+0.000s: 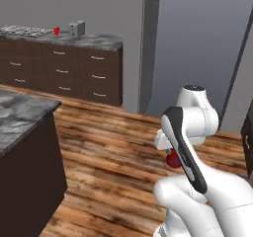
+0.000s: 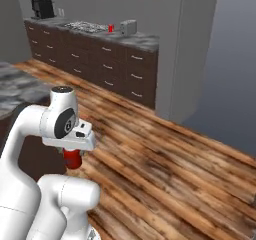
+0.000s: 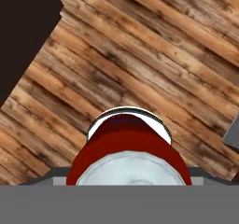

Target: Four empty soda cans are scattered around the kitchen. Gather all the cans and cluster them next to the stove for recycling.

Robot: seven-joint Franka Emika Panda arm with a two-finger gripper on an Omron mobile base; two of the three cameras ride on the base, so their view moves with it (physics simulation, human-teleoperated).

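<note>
Wooden flooring (image 1: pixel 108 147) is being crossed with one soda can (image 3: pixel 128 148) grasped in the tool (image 2: pixel 73 156), a carrying step, and delivery beside the stove (image 1: pixel 24 31) on the far worktop (image 1: pixel 94 41) is judged next.

The white Franka arm with dark joints (image 1: pixel 185 147) is folded close over its base, upper link rising and the forearm bent back down so the wrist points at the floor. The two-finger gripper (image 2: pixel 73 156) hangs beneath the wrist, its fingers closed around a small red cylindrical soda can with a silver-grey top (image 3: pixel 129 153), carried upright above the floor.
</note>
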